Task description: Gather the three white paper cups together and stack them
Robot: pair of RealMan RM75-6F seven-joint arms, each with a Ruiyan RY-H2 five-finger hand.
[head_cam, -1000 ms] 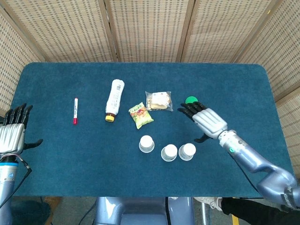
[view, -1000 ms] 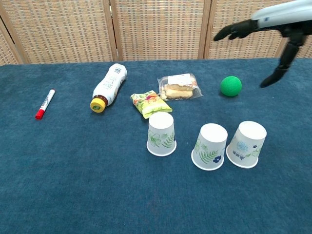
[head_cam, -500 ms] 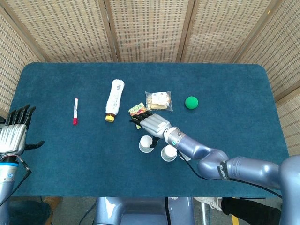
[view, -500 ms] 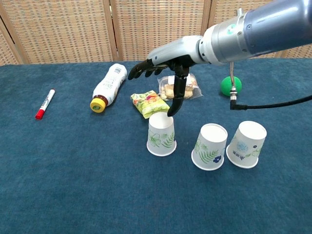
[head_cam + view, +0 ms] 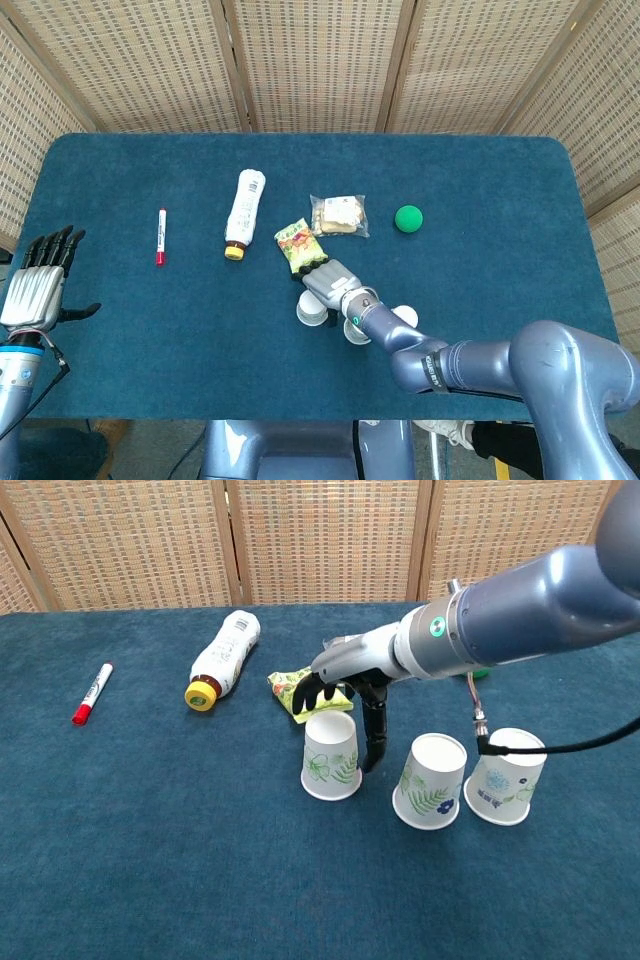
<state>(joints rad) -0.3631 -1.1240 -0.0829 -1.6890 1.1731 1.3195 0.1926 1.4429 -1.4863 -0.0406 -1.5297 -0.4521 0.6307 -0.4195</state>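
Three white paper cups with leaf prints stand upside down in a row near the table's front. The left cup (image 5: pixel 311 313) (image 5: pixel 331 756) stands a little apart from the middle cup (image 5: pixel 358 329) (image 5: pixel 432 780) and the right cup (image 5: pixel 405 318) (image 5: pixel 506 776). My right hand (image 5: pixel 328 281) (image 5: pixel 350 670) hovers over the left cup, fingers spread behind its top and the thumb (image 5: pixel 375 738) pointing down along its right side. I cannot tell whether it touches the cup. My left hand (image 5: pixel 36 290) rests open at the far left edge, holding nothing.
Behind the cups lie a white bottle with a yellow cap (image 5: pixel 244 212) (image 5: pixel 222 660), a green snack packet (image 5: pixel 298 243) (image 5: pixel 288 685), a wrapped sandwich (image 5: pixel 338 214) and a green ball (image 5: pixel 408 218). A red marker (image 5: pixel 160 236) (image 5: pixel 92 693) lies at the left.
My right hand has swept left from beside the green ball and dropped down over the left cup, thumb now beside the cup's wall. The cups have not moved.
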